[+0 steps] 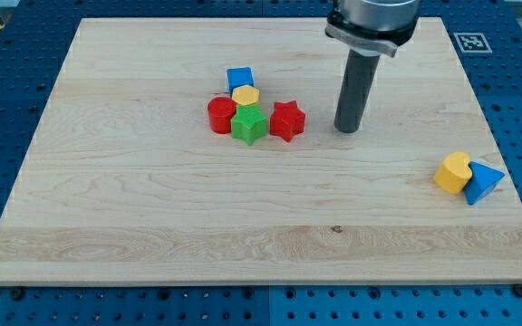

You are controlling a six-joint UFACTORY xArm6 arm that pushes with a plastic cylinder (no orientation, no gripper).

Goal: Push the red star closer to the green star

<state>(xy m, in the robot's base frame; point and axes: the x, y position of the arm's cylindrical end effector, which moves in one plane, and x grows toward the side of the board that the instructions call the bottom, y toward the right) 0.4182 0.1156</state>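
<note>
The red star (pixel 286 120) lies near the board's upper middle, just off the right side of the green star (pixel 249 125). My tip (pixel 348 129) rests on the board to the right of the red star, a small gap away. A red cylinder (pixel 221 115) touches the green star's left side. A yellow hexagon (pixel 246 95) sits just above the green star, and a blue cube (pixel 240 79) sits above that.
A yellow block (pixel 453 171) and a blue triangle (pixel 482 182) sit together near the wooden board's (pixel 152 226) right edge. A printed marker (pixel 470 42) is at the board's top right corner. The blue perforated table surrounds the board.
</note>
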